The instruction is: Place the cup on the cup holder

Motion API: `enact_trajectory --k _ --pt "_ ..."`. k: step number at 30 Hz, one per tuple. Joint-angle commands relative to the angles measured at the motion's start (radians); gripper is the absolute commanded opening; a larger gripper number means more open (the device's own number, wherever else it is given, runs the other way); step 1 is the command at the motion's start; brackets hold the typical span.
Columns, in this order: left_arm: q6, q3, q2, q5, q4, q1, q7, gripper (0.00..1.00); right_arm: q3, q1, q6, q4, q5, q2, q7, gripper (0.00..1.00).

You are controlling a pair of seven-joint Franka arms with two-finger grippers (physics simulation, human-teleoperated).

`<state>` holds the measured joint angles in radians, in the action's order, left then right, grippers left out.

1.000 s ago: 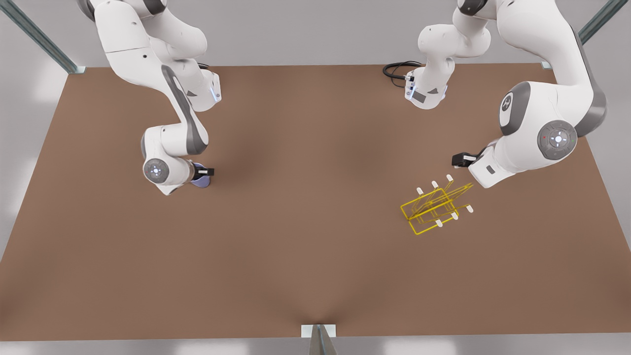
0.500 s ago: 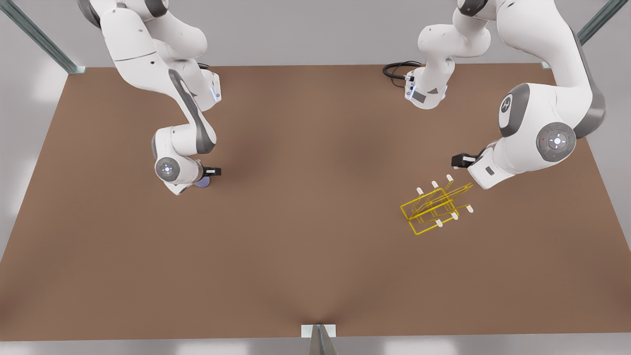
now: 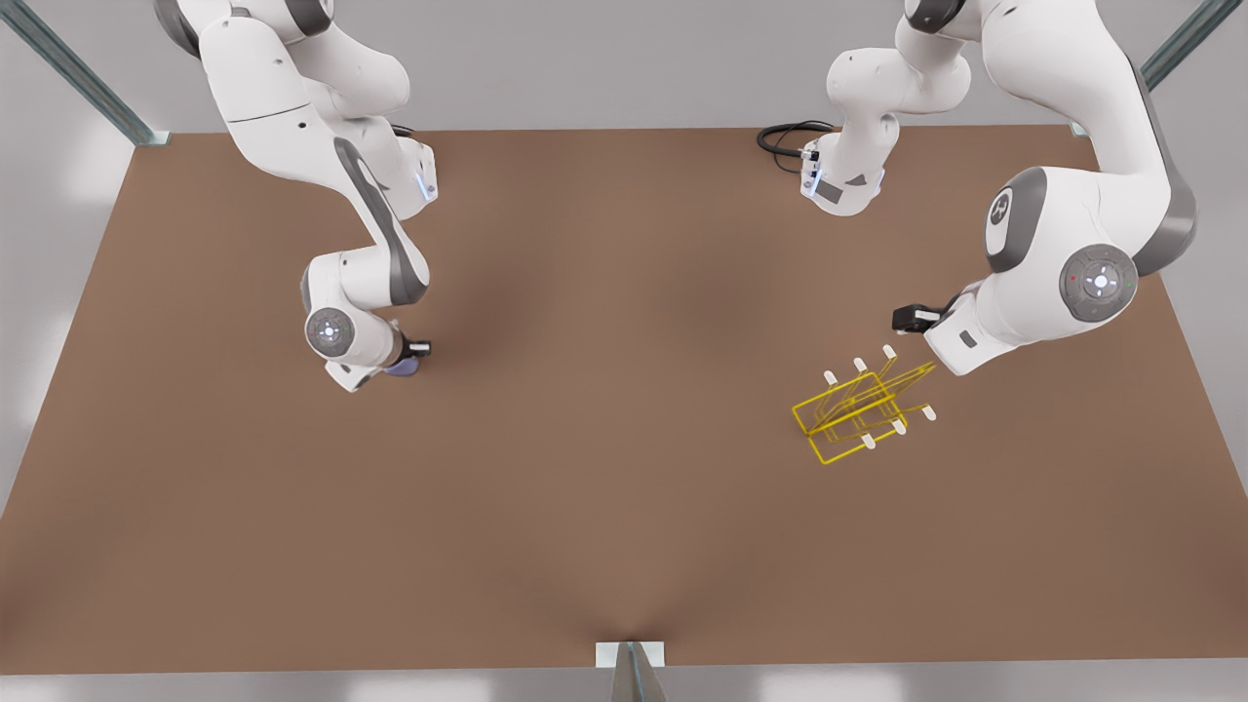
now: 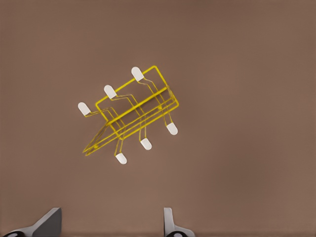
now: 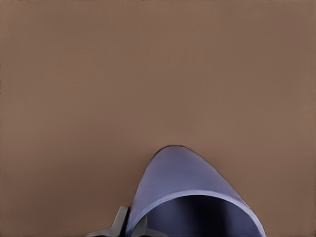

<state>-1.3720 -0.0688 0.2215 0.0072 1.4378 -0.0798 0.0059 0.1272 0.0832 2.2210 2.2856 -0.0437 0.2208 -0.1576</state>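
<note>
Now right pincer pinches cup at front view's left of worktop. Left pincer, spread, waits above cup holder, well apart. Risk: one-wall rim grip lets cup tilt or slip in transit.

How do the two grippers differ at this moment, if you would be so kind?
The right gripper is closed on the cup, at the front view's left; the left gripper is open and holds nothing. The left gripper hovers by the cup holder; the right gripper is far from it. Both point down at the table.
</note>
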Motion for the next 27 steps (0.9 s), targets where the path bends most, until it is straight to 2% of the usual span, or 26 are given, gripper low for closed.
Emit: enact_trajectory --k 1,2,4,5,7,9,13,15,16,18,23,27 --pt "-0.001 0.0 -0.001 0.001 0.0 0.0 0.0 1.0 0.0 -0.002 -0.007 -0.023 0.008 -0.005 -0.109 0.21" --pt "0.001 0.0 -0.001 0.001 0.0 0.0 0.0 1.0 0.002 -0.005 -0.086 -0.104 0.005 -0.001 -0.114 0.21" --pt "0.002 0.0 -0.002 0.001 0.0 0.0 0.0 1.0 0.032 0.0 -0.112 -0.182 -0.064 0.002 -0.054 0.21" --pt "0.002 0.0 -0.002 0.001 0.0 0.0 0.0 1.0 0.066 0.001 -0.198 -0.282 -0.088 0.037 0.066 0.21" --pt "0.002 0.0 -0.001 0.001 0.0 0.0 -0.001 1.0 0.057 0.001 -0.349 -0.485 -0.215 0.138 0.086 0.21" --pt "0.001 0.0 0.004 0.001 0.0 0.0 -0.001 1.0 0.055 0.032 -0.353 -0.581 -0.309 0.212 0.086 0.21" --pt "0.004 0.0 0.006 0.001 0.003 0.0 -0.001 1.0 0.058 0.09 -0.319 -0.926 -0.645 0.499 0.087 0.21" --pt "-0.007 0.0 0.006 0.001 0.012 0.0 -0.001 1.0 0.022 0.162 -0.19 -0.971 -0.863 0.552 0.087 0.21" --pt "-0.009 0.0 0.006 0.001 0.012 0.0 -0.001 1.0 0.017 0.188 -0.173 -1.035 -0.91 0.589 0.073 0.21" --pt "-0.009 0.0 0.007 0.001 0.012 0.0 -0.001 1.0 -0.049 0.247 -0.161 -1.156 -1.035 0.664 0.027 0.21" --pt "-0.007 0.0 0.007 0.001 0.012 0.0 -0.001 1.0 -0.069 0.431 0.008 -1.495 -1.024 0.897 -0.292 0.21" --pt "-0.001 0.0 0.009 0.001 0.012 0.0 -0.004 1.0 -0.061 0.569 0.121 -1.721 -1.022 1.084 -0.355 0.21"
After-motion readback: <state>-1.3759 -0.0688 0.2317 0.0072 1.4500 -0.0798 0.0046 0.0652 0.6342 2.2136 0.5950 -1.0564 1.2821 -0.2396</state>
